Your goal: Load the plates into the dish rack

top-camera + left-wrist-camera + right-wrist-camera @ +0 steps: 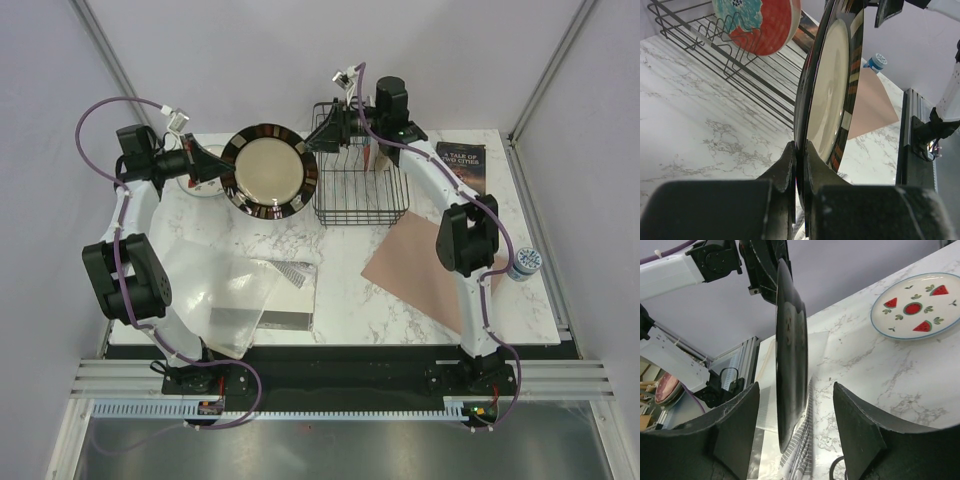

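The left hand [797, 150] is clamped on the rim of the brown plate [268, 171], holding it up over the worktop [340, 285] just left of the dish rack [360, 195], while the right hand [796, 390] has its fingers apart.

White marble-pattern table [340, 262], surface flat. Dish rack [362, 218] stands at rear centre. White plate with red fruit marks [916, 305] lies flat at rear left. Dark book [462, 165] lies at rear right corner. Pinkish-brown mat [420, 270] lies on right side, angled. Small blue-topped container [523, 263] stands at right edge. Clear plastic sheet [215, 290] and striped cloth [290, 275] lie at front left
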